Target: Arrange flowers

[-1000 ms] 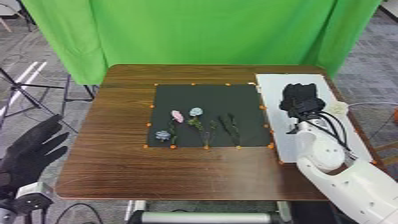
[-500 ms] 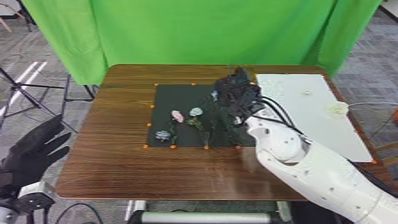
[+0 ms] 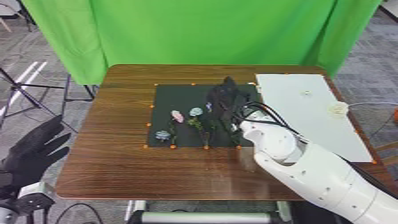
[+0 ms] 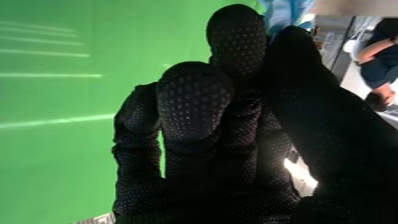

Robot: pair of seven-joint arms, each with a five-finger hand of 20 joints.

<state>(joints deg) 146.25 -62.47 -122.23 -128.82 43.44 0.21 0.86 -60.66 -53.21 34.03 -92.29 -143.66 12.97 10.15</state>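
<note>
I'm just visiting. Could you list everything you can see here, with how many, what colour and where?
Table: one, brown, centre
Mat: one, black, on the table
Flowers on the mat: one pink, one pale blue, one grey-blue
Stems: several, green, on the mat; exact count unclear
Markers: several, orange, around the mat
Sheet: one, white, right of the mat
Cream flower: one, at the sheet's right edge
Curtain: one, green, behind the table
Held flower: one, light blue, pinched in the right hand
Right hand: one, black glove, over the mat
Left hand: one, black glove, left of the table
</note>
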